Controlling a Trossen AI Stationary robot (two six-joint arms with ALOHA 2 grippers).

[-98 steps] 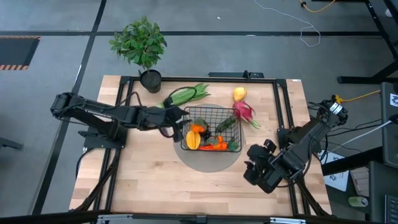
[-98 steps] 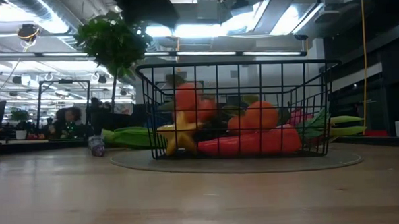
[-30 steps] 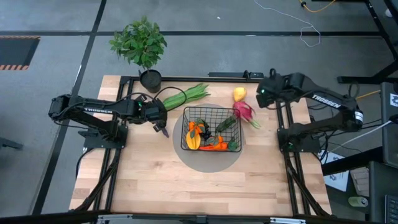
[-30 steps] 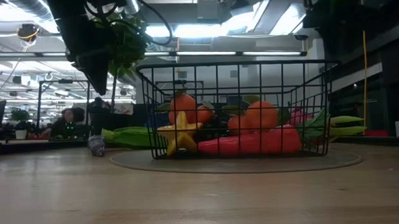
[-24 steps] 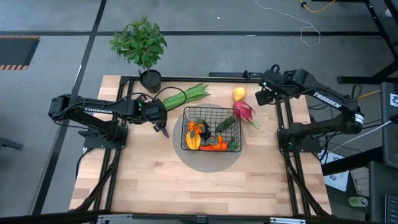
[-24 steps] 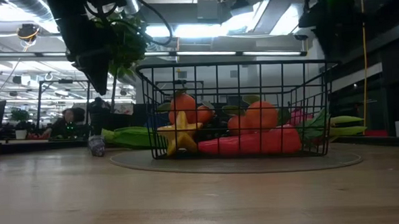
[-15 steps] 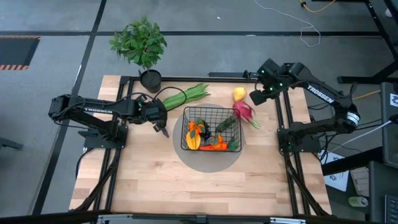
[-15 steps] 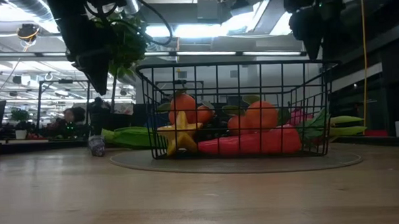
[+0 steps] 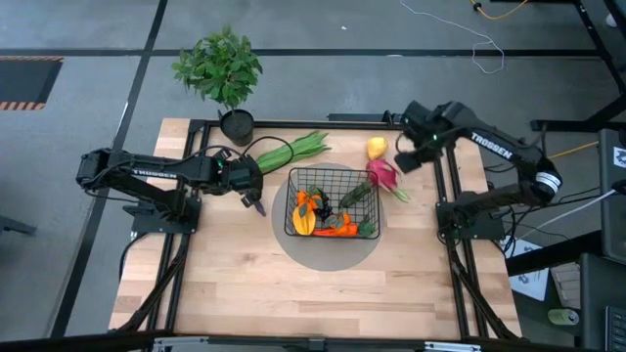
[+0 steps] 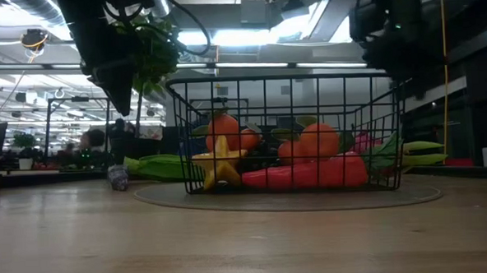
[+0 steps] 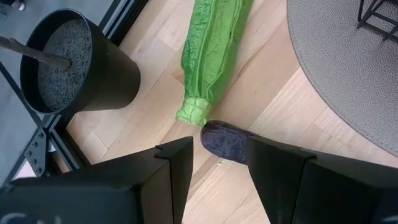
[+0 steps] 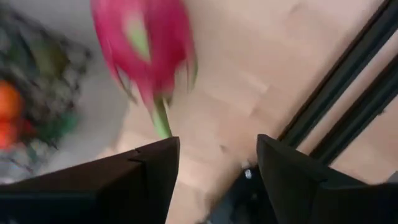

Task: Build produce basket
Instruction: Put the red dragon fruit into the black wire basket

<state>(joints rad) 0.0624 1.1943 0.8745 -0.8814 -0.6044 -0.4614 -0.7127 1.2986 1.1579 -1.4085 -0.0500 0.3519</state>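
The black wire basket [image 9: 331, 210] stands on a round grey mat [image 9: 328, 256] and holds tangerines, a yellow star-shaped fruit [image 10: 220, 166], a carrot and greens. Outside it, on the table, lie the long green stalk bundle [image 9: 293, 150], a yellow fruit [image 9: 377, 149], the pink dragon fruit [image 9: 383, 174] and a small dark purple fruit [image 11: 224, 143]. My left gripper [image 11: 221, 165] hangs open above the purple fruit, left of the basket. My right gripper [image 12: 217, 180] is open, above and just beyond the dragon fruit [image 12: 146, 43], touching nothing.
A leafy potted plant [image 9: 223, 73] in a black pot [image 11: 74, 68] stands at the table's far left corner, close to the stalk bundle's end. Black frame rails [image 9: 445, 176] run along the table's sides. Bare wood lies near the front edge [image 9: 313, 303].
My right gripper has swung from over the table's near right part forward toward the dragon fruit, and has tipped its fingers downward. The left arm has drawn back from the basket and down; the produce outside the basket has stayed where it was.
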